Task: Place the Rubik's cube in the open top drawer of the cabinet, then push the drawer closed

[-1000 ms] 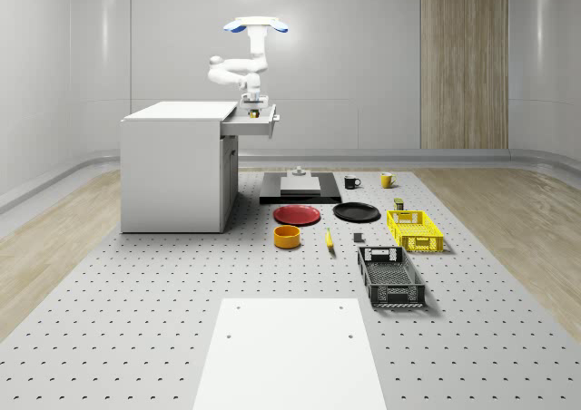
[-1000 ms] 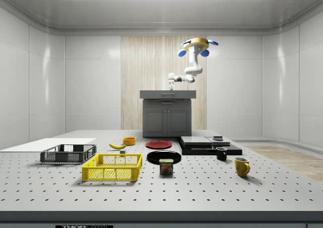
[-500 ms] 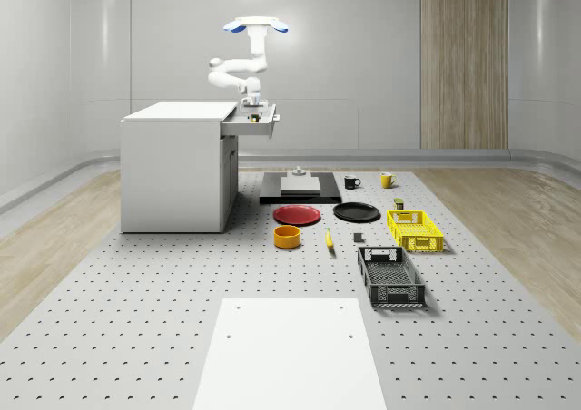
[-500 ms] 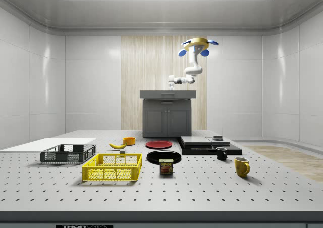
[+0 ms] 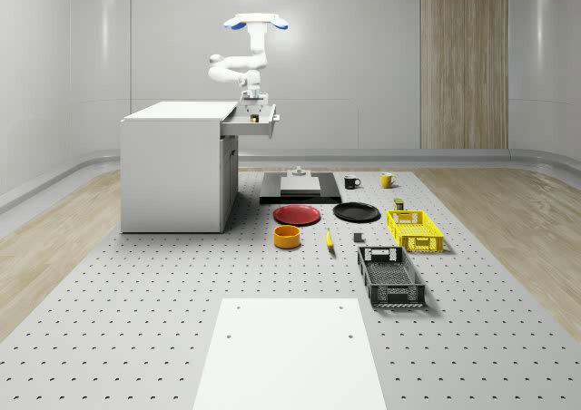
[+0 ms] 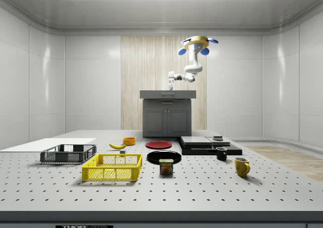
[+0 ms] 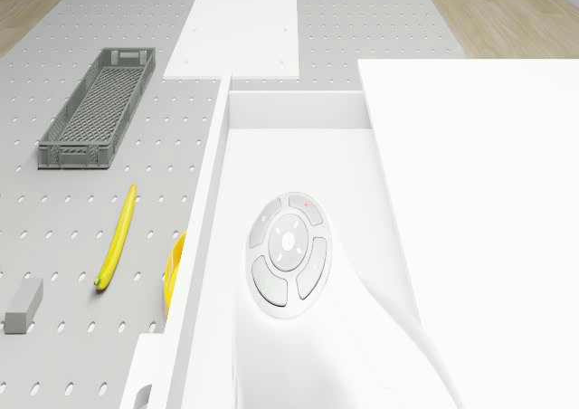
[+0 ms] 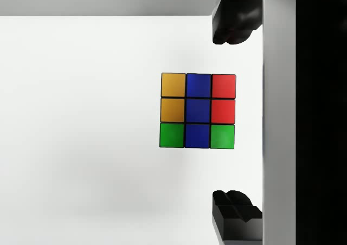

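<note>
Wrist view: Rubik's cube (image 8: 198, 110) lying on the white floor inside the open top drawer (image 5: 254, 122), top face showing orange, blue, red and green squares. Fingers (image 8: 233, 20) spread wide apart above the drawer, clear of the cube. Drone (image 5: 255, 23) hovering over the drawer.

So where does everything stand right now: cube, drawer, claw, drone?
Rubik's cube: lying on the drawer floor, free of the claw.
Top drawer: open, pulled out from the cabinet.
Claw: open, fingers wide apart either side of the cube, not touching it.
Drone: hovering above the open drawer.
</note>
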Motion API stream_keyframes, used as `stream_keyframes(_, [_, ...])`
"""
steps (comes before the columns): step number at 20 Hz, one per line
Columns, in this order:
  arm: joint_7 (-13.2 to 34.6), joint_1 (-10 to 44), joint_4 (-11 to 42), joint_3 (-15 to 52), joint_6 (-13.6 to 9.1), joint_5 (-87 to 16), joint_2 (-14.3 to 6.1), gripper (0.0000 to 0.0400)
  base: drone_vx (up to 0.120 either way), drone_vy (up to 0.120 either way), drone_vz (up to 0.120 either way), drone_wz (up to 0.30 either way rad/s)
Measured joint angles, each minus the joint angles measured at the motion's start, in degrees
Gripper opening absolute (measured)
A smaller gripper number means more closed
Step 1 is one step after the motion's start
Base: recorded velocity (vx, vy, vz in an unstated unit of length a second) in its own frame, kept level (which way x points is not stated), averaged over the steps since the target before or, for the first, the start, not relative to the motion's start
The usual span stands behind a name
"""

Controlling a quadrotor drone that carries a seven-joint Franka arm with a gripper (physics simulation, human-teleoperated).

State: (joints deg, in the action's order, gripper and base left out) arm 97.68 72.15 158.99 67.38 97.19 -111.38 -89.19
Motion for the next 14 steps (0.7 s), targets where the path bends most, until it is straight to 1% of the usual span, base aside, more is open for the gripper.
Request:
stream_keyframes(6, [-0.13,-0.45,0.5,1.2,-0.85,0.97,0.29,0.0399,-0.12,0.12,0.12,0.0])
stream_keyframes(8, [-0.16,-0.53,0.57,1.35,-1.02,1.08,0.38,0.04,0.0,0.06,0.02,0.0])
stream_keyframes(14, [-0.24,-0.69,0.66,1.54,-1.36,1.16,0.64,0.04,0.0,0.12,0.0,0.0])
